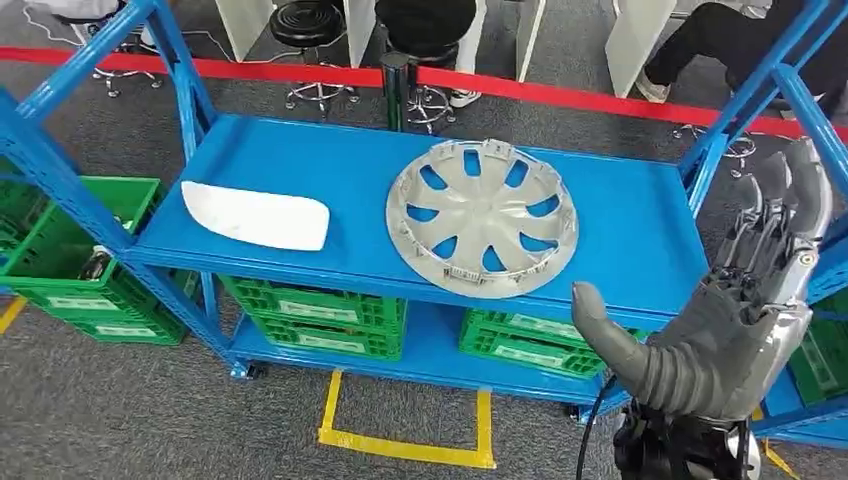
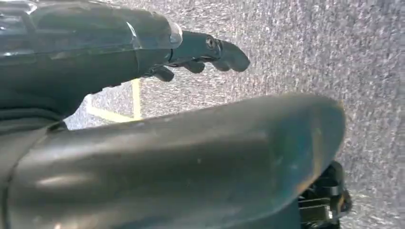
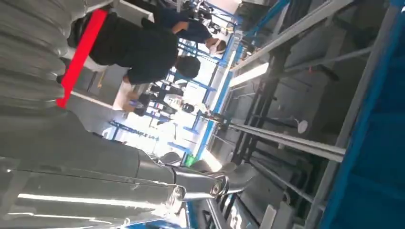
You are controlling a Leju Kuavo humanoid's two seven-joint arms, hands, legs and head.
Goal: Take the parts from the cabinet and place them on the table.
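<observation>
head view: a silver hubcap (image 1: 482, 218) is seen lying flat on the blue shelf (image 1: 640, 230) of a blue metal rack, toward the shelf's front edge and right of its middle. a white curved panel (image 1: 255, 215) is laid on the same shelf, well apart from the hubcap, near the left end. the right hand (image 1: 735, 300) is raised at the right end of the shelf, beside the rack's upright, with its fingers (image 1: 775, 215) stretched upward and spread and its thick grey thumb (image 1: 605, 335) pointed toward the hubcap; nothing is held in it and the hubcap is not touched. green crates (image 1: 315, 310) are stacked on the lower shelf, and more green crates (image 1: 70, 255) are seen in the neighbouring rack on the left. yellow tape (image 1: 405, 445) is marked on the grey carpet in front of the rack. a red barrier band (image 1: 250, 70) is stretched behind the rack, with stools and seated people beyond it. from the left wrist camera, the left hand (image 2: 157, 119) is shown over the grey carpet, its fingers (image 2: 210, 50) slightly curled and apart, with nothing held.
</observation>
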